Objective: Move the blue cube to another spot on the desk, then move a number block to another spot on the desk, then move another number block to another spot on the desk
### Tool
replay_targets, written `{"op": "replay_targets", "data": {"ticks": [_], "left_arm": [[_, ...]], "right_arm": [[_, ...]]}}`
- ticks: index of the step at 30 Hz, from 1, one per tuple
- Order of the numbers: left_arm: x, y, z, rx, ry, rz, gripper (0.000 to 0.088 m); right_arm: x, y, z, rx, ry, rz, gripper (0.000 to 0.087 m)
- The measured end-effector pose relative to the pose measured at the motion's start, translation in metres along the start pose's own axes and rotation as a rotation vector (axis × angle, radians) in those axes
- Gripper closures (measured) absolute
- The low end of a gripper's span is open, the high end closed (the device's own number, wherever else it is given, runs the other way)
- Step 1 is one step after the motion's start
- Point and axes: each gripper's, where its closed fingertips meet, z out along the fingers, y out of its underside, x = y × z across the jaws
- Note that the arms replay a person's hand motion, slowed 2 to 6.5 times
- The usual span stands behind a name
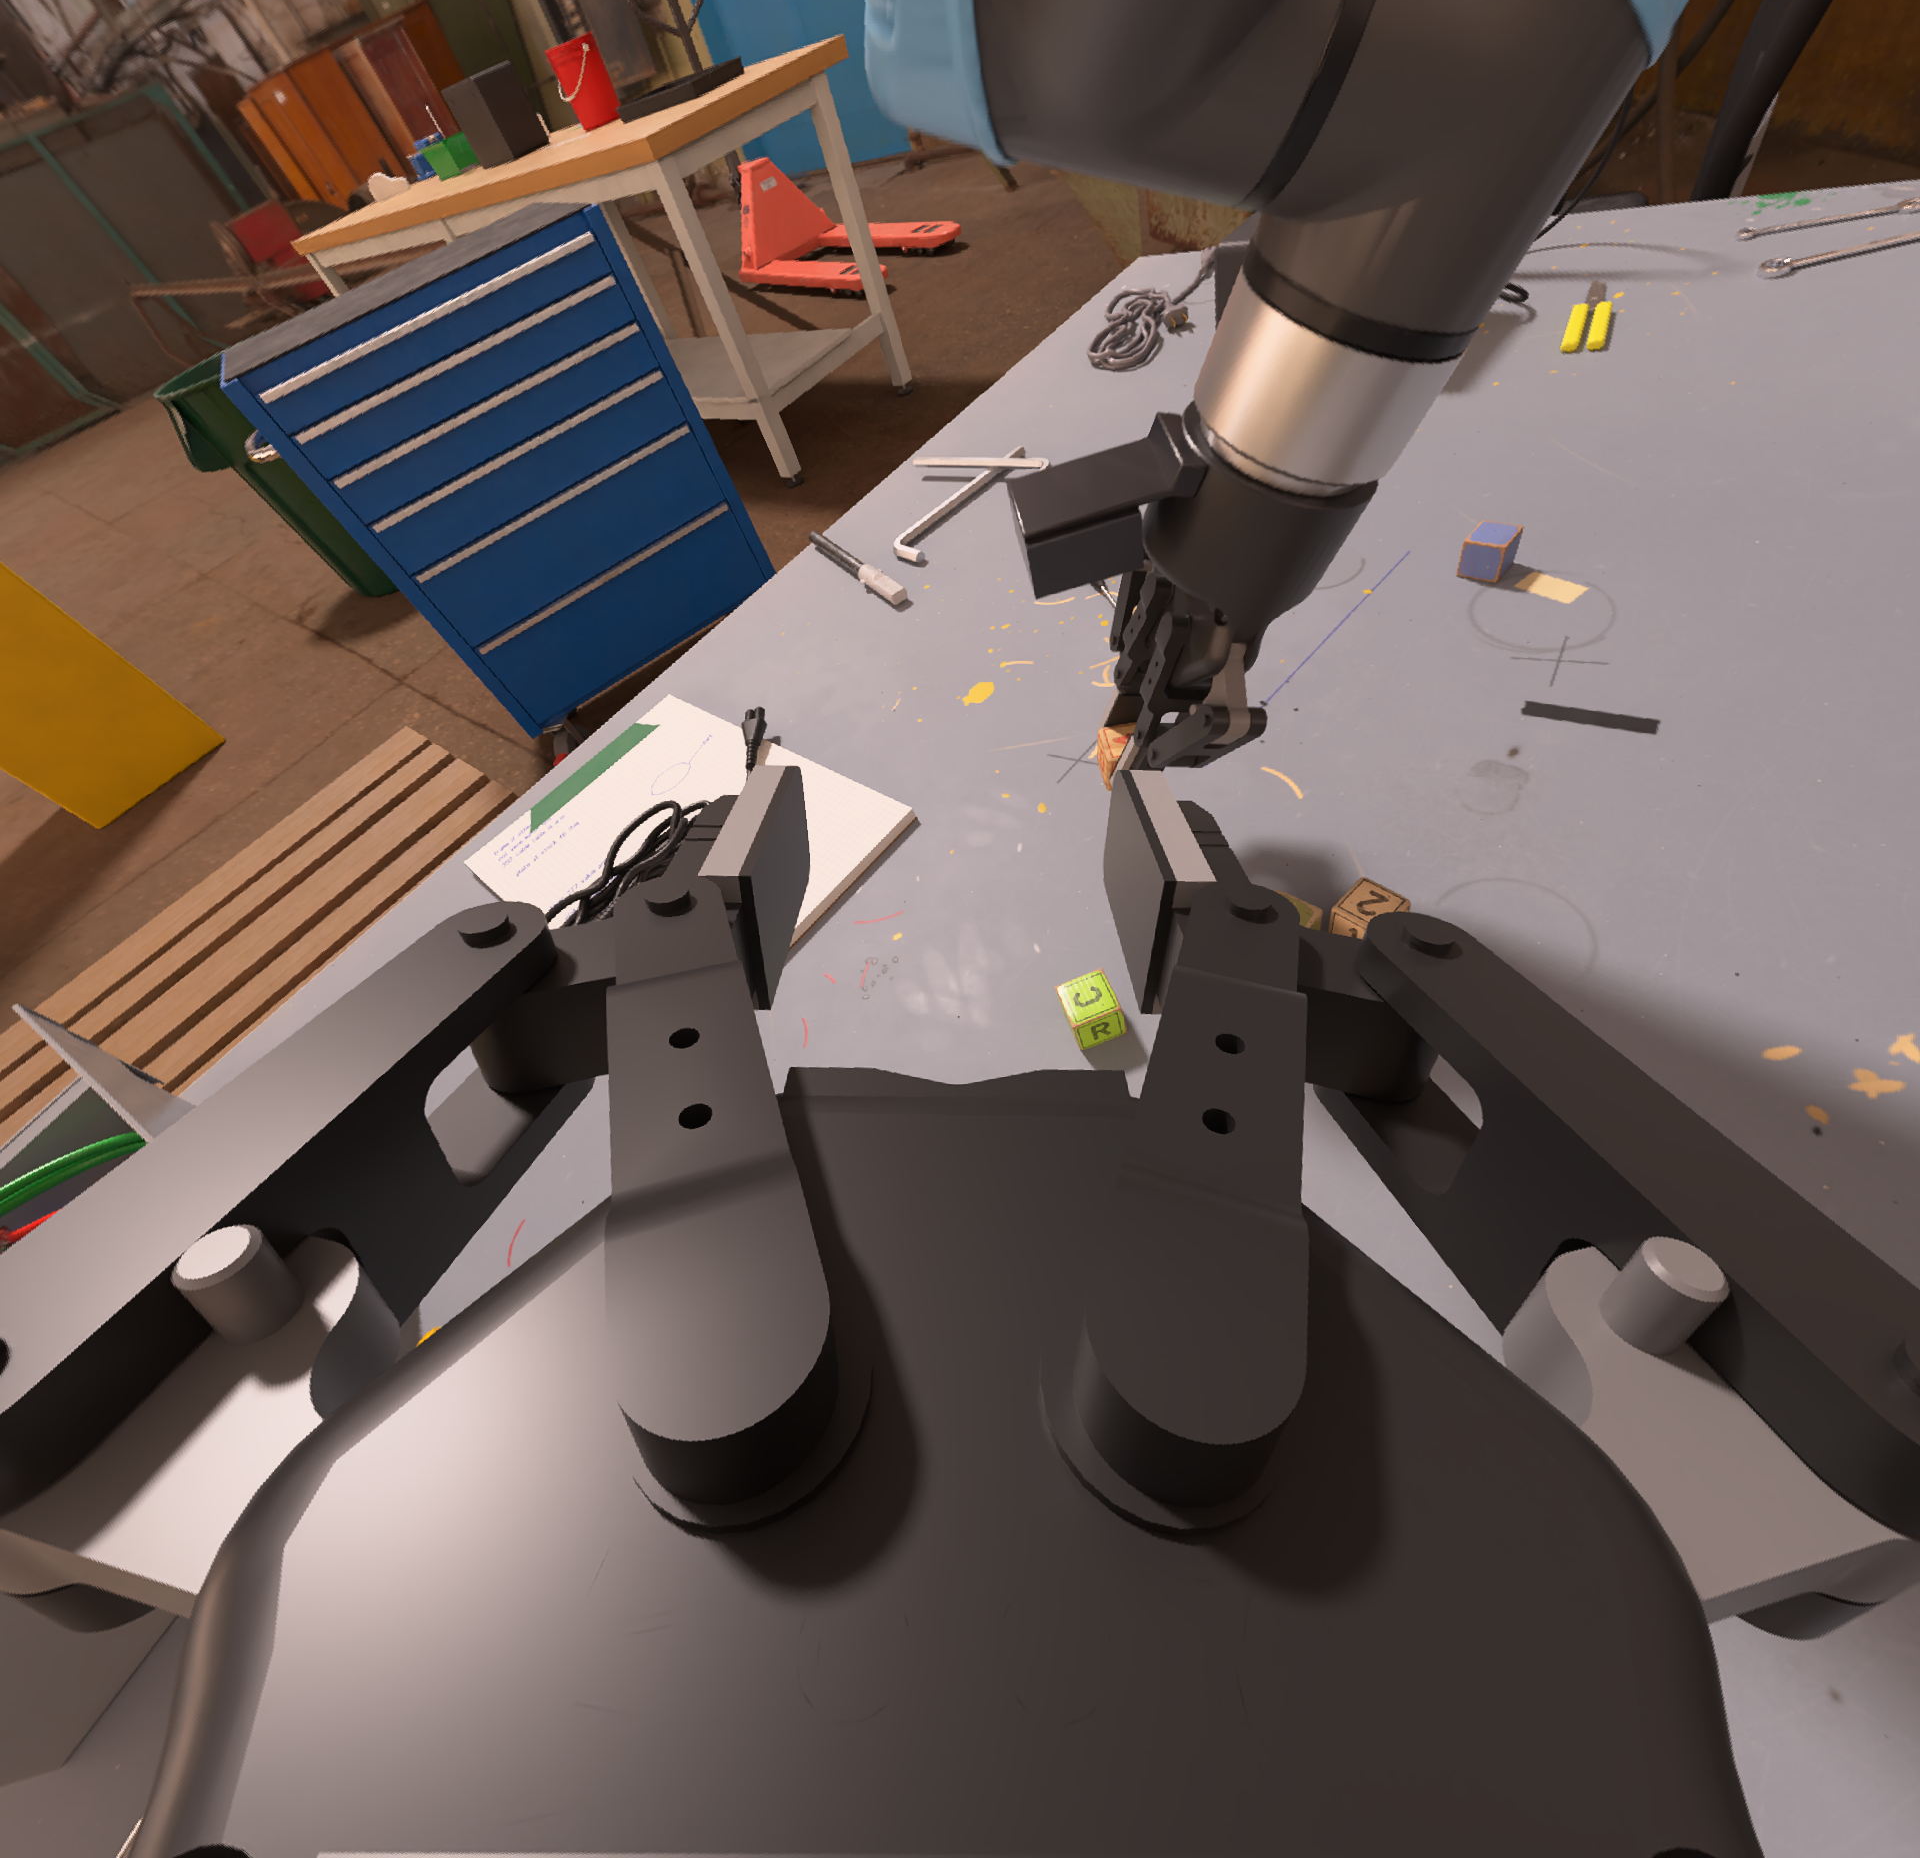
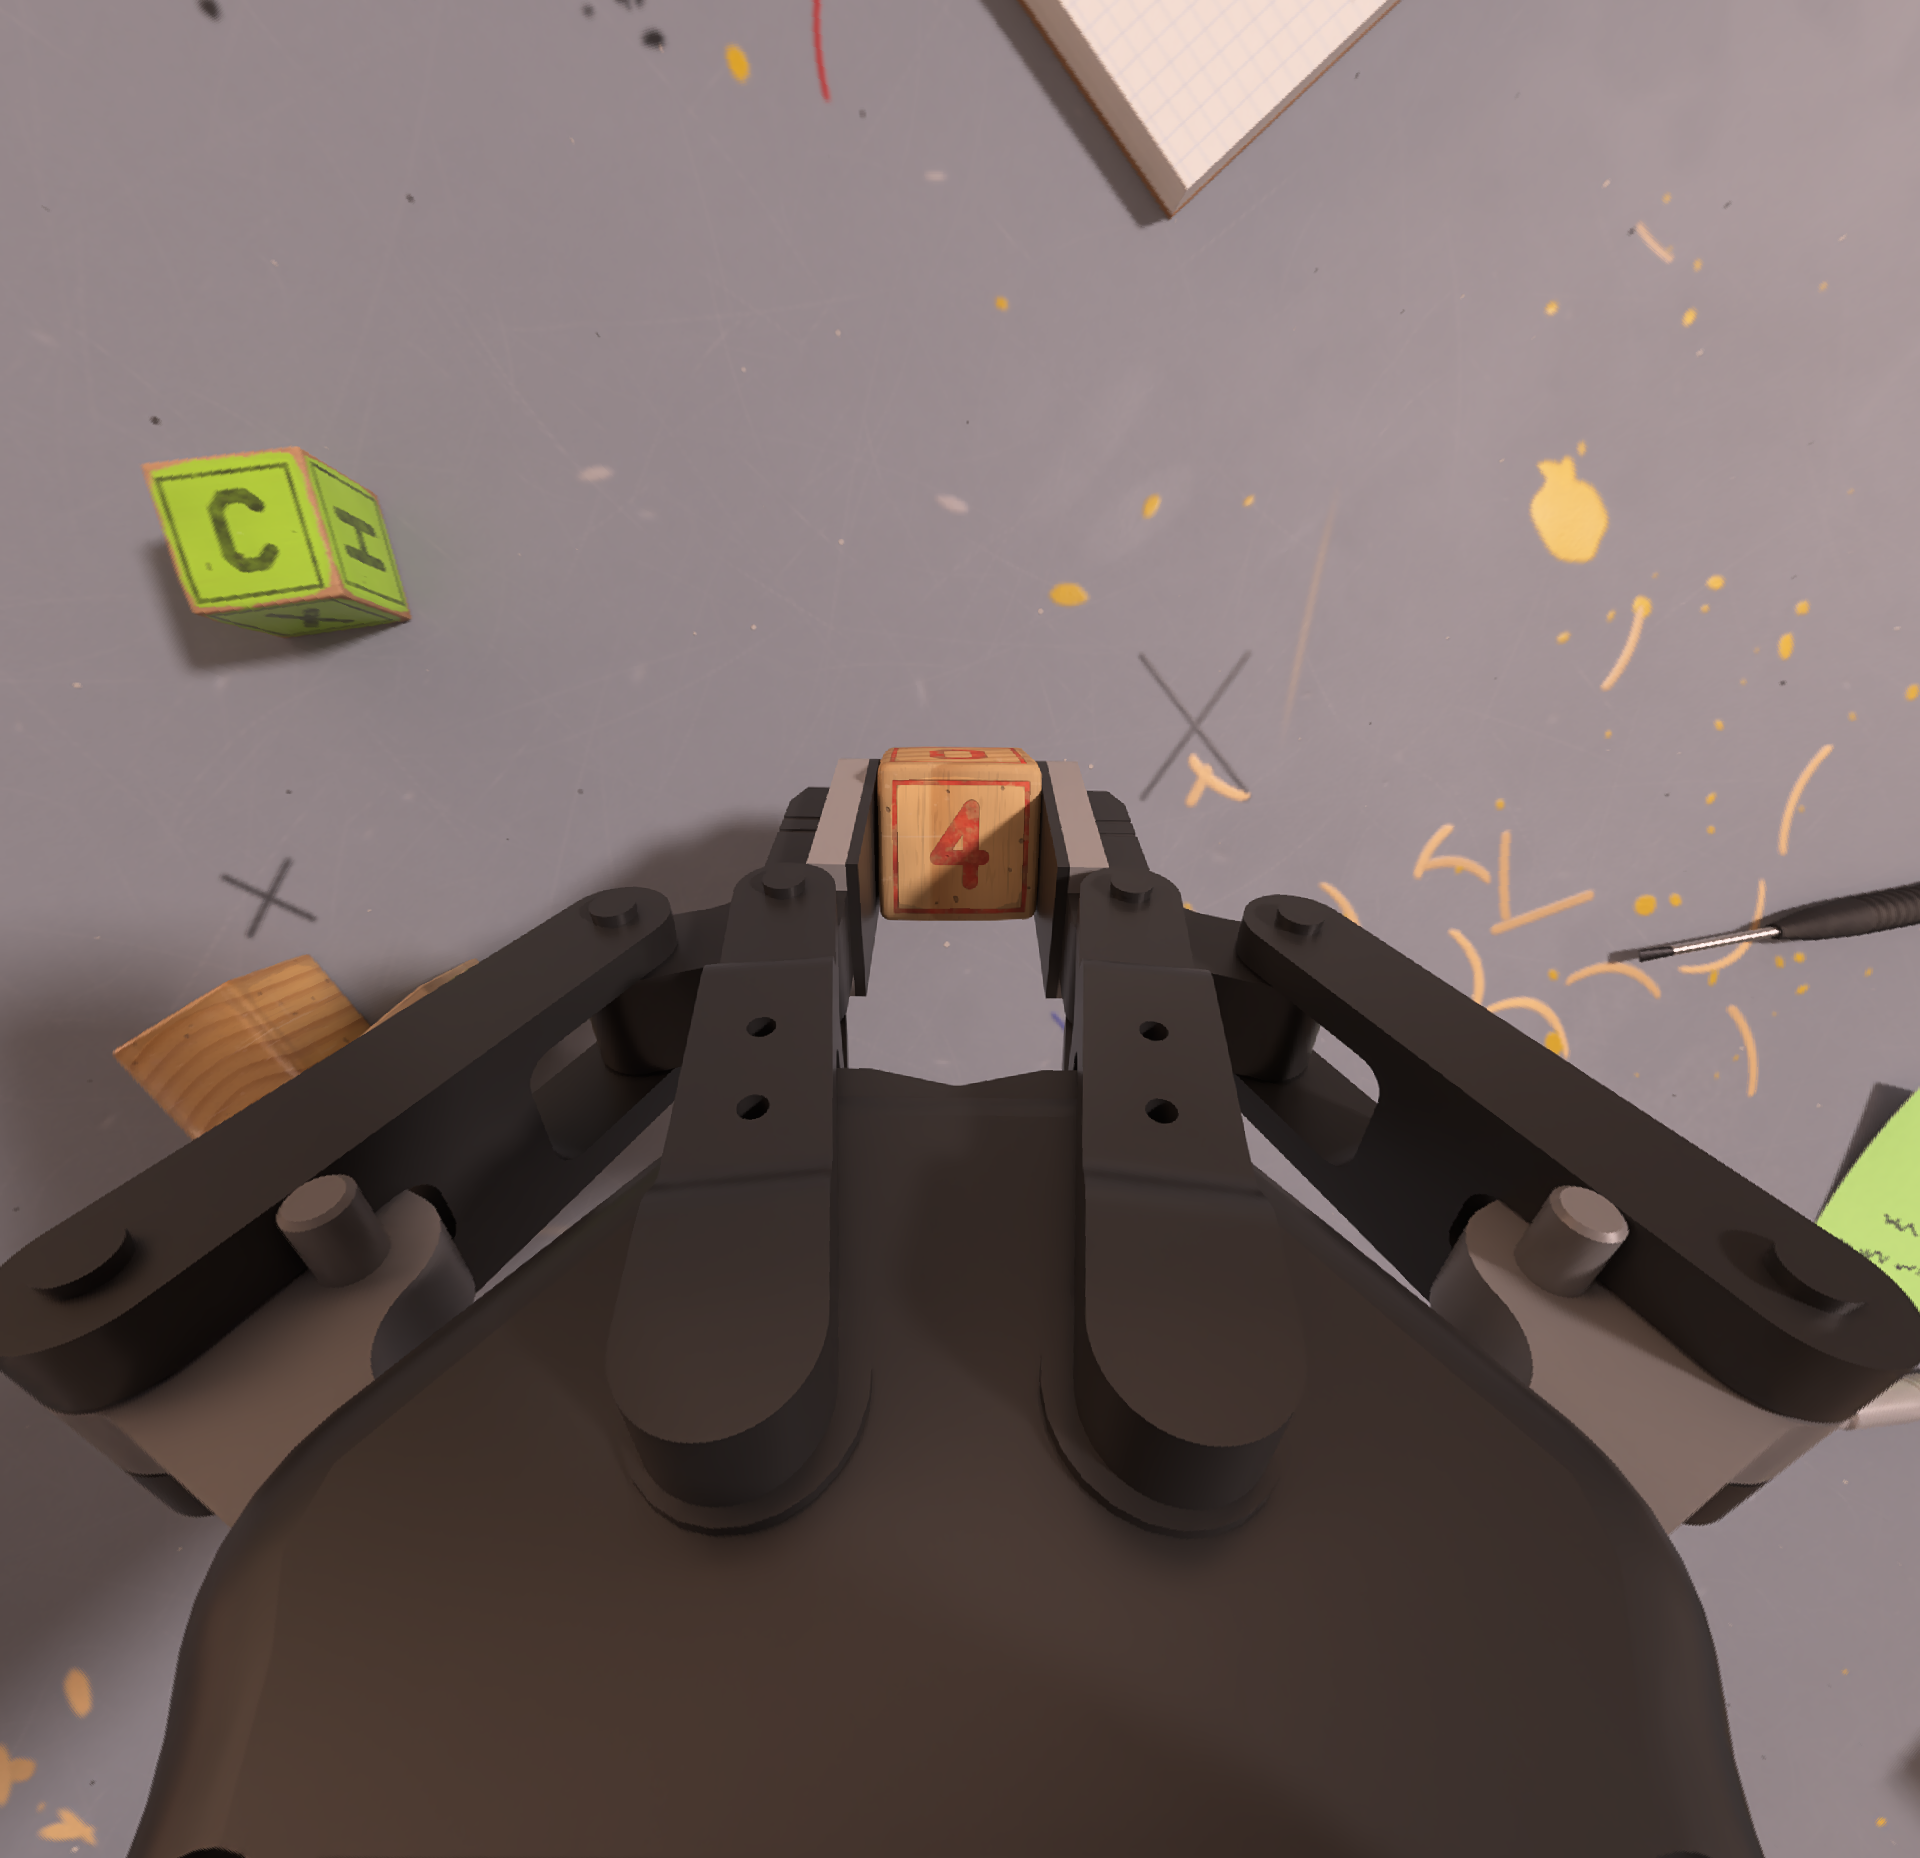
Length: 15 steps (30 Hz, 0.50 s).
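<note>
The place is an industrial workshop; a grey workbench [image 1: 1714,437], spattered with yellow paint and marked with pencilled crosses and circles, fills the right of the left wrist view; wrenches [image 1: 1834,239] lie at its upper right corner, a hex key [image 1: 951,509] and a coiled cable [image 1: 1132,325] nearer the middle top; a blue drawer cabinet [image 1: 499,458] stands on the brown floor at left centre; behind it, at upper left, a wooden-topped table [image 1: 613,161] carries a red bucket [image 1: 584,81]; an orange pallet jack [image 1: 821,234] sits beside it; rust-coloured lockers [image 1: 332,104] line the far wall.
</note>
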Motion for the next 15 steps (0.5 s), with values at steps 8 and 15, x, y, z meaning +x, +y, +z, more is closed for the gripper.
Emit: {"op": "replay_targets", "data": {"ticks": [8,15], "left_arm": [[0.001,0.001,0.001,-0.006,-0.001,0.003,0.0361],[0.001,0.002,0.003,-0.012,-0.001,0.007,0.0361]], "right_arm": [[0.000,-0.010,-0.029,0.080,0.009,0.008,0.0618],[0.000,-0.017,-0.061,0.159,0.006,0.027,0.0618]]}}
